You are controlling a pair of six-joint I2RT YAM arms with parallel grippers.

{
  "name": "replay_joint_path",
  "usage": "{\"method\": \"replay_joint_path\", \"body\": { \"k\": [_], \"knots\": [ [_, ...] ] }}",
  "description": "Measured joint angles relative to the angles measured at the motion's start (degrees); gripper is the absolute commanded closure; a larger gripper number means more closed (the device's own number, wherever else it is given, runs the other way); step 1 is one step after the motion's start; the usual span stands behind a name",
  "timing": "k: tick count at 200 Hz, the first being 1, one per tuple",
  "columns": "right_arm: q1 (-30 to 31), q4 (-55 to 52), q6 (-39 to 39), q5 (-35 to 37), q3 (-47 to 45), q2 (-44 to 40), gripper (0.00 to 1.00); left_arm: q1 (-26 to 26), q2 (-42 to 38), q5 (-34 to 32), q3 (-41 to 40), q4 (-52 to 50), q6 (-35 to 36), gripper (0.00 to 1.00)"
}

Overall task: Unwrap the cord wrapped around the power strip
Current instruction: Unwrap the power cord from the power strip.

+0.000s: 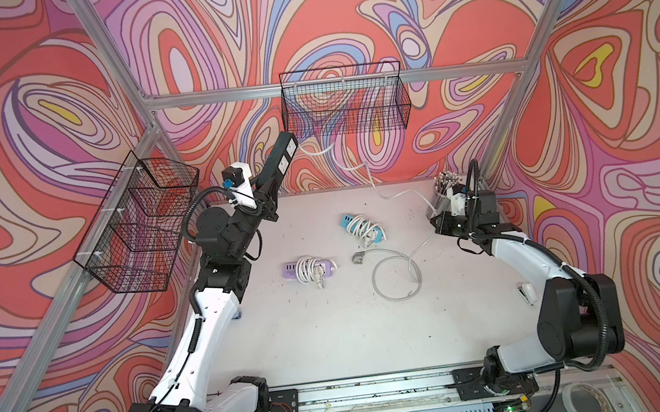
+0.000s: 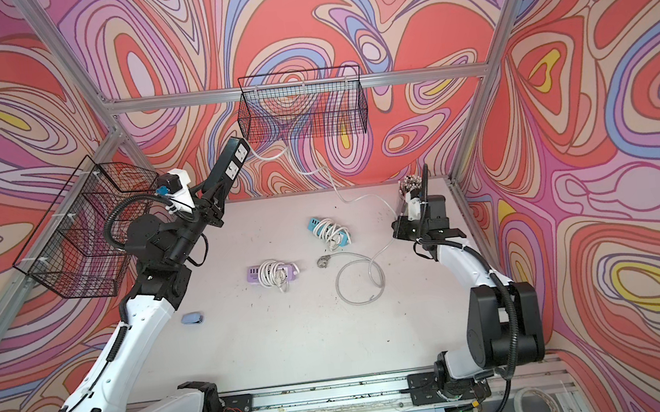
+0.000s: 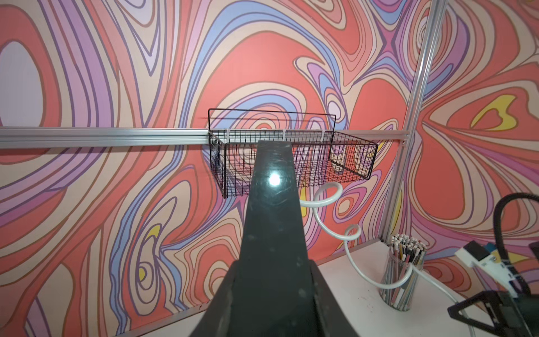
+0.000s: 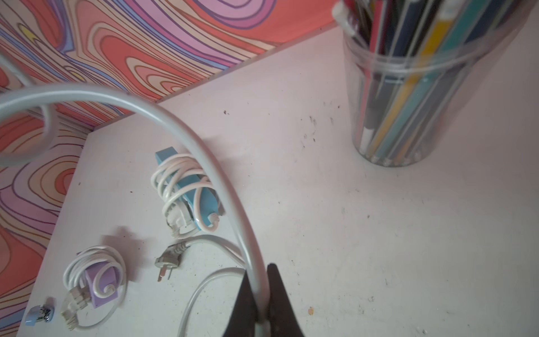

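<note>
White laminate tabletop (image 1: 333, 332) lies below; near the black wire basket (image 1: 344, 101) the long black plastic power strip (image 1: 279, 160) is clamped aloft in the left gripper (image 1: 269, 186). Its white springy cord (image 1: 374, 185) hangs in loose coils down to the right gripper (image 4: 259, 303), which pinches it. A sideways pull could likely drag the cord against the clear cup of pencils (image 4: 408, 102) and tip it

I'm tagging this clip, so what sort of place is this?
Probably a robot test cell: an aluminium frame with printed swirl panels encloses a white table, and the left arm and right arm mount on a rail.
</note>
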Motion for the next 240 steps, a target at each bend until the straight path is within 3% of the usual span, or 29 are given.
{"method": "replay_joint_path", "body": {
  "k": [61, 142, 162, 174, 210, 240],
  "knots": [
    [0.3, -1.2, 0.8, 9.6, -1.6, 2.4, 1.0, 8.0, -4.4, -2.1, -1.6, 1.3, -3.1, 1.0],
    [-1.0, -1.3, 1.8, 11.3, -1.6, 5.9, 1.0, 8.9, -5.8, -4.0, -1.6, 1.3, -3.1, 1.0],
    [-1.1, -0.7, 1.8, 8.7, -1.6, 5.7, 0.58, 9.1, -3.8, -1.7, -1.2, 1.4, -4.5, 1.0],
    [-1.2, 0.5, 1.4, 5.9, -2.1, 4.6, 0.41, 9.3, -1.2, 1.1, 0.2, 1.5, -6.2, 1.0],
    [-1.2, 3.4, 0.5, -2.5, -2.5, -2.7, 0.14, 9.2, 6.4, 9.8, 3.3, 2.3, -11.7, 1.0],
    [-1.2, 5.6, 0.2, -8.1, -1.9, -9.4, 0.05, 7.8, 10.0, 16.2, 6.3, 1.1, -13.5, 1.0]
  ]
}}
